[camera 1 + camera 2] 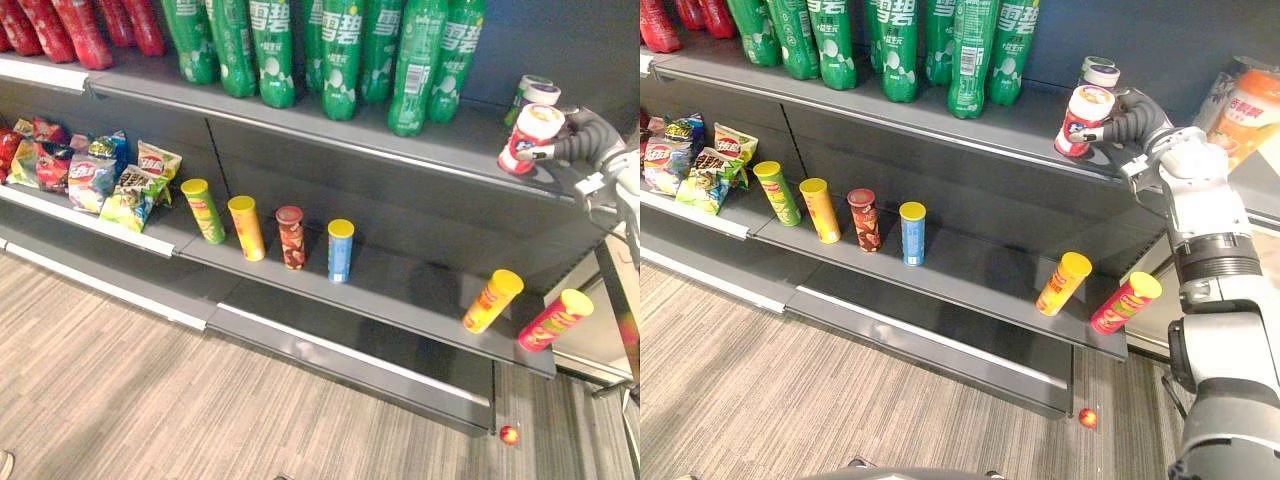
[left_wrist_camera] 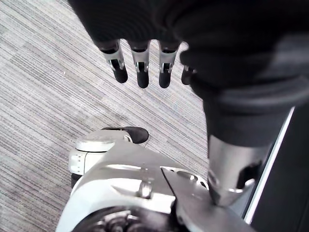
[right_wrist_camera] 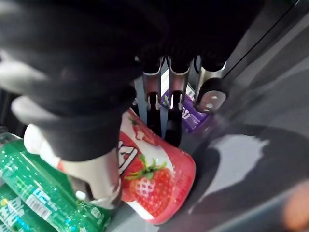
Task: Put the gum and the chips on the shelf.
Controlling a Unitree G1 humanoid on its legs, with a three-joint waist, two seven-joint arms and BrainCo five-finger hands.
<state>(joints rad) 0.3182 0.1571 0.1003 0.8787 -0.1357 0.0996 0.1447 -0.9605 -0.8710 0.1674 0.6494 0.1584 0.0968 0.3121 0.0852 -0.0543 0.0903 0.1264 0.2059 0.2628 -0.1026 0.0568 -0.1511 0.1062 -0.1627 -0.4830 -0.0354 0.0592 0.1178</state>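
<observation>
I am counting six chip cans (image 1: 246, 228): the blue can (image 1: 340, 250), three standing to its left, two leaning well to its right. Up and right of it three gum tubs (image 1: 541, 95) are sitting, the strawberry tub (image 1: 530, 137) inside my right hand (image 1: 1135, 120). Green bottles (image 1: 272, 50) above it are overlapping too much to count. One red ball (image 1: 509, 434) is lying below, to its right.

Green soda bottles (image 1: 272, 50) stood in a row, with red bottles (image 1: 70, 25) to their left. A small red thing (image 1: 509, 434), perhaps a ball, lay on the striped carpet (image 1: 100, 400).
</observation>
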